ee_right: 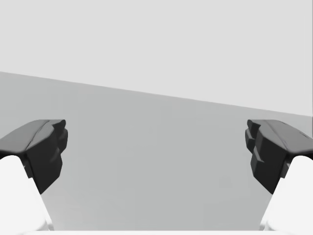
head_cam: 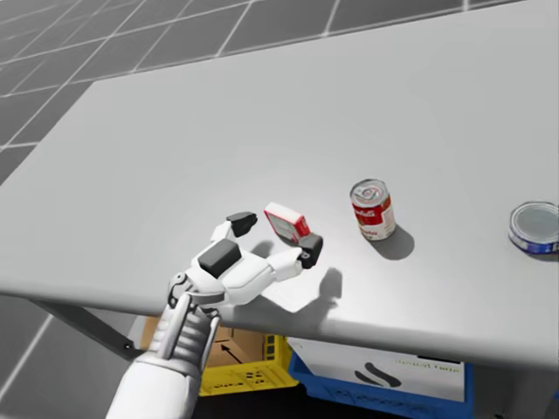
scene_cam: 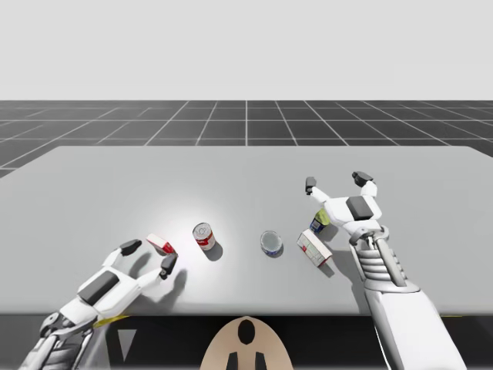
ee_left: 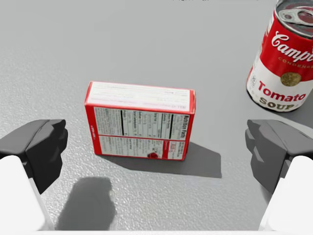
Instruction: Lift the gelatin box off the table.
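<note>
On the grey counter [scene_cam: 231, 177], toward my left side:
- Red rectangular gelatin box [scene_cam: 162, 245] [head_cam: 286, 221] [ee_left: 141, 120] is resting on the surface, with a red-and-white can [scene_cam: 203, 236] [head_cam: 373, 209] [ee_left: 286, 63] standing upright near it.
- Left hand [scene_cam: 149, 256] [head_cam: 276, 236] [ee_left: 156, 147] is hovering low with its fingers spread wide. The box is sitting between and slightly ahead of them, touching neither, so nothing is being gripped.
- Right hand [scene_cam: 336, 182] [ee_right: 156, 147] is gaping fully open over bare counter and holding nothing.
- Flat blue-and-silver can [scene_cam: 271, 243] [head_cam: 534, 227] and white-and-red box [scene_cam: 314, 248] are lying between the two arms.
</note>
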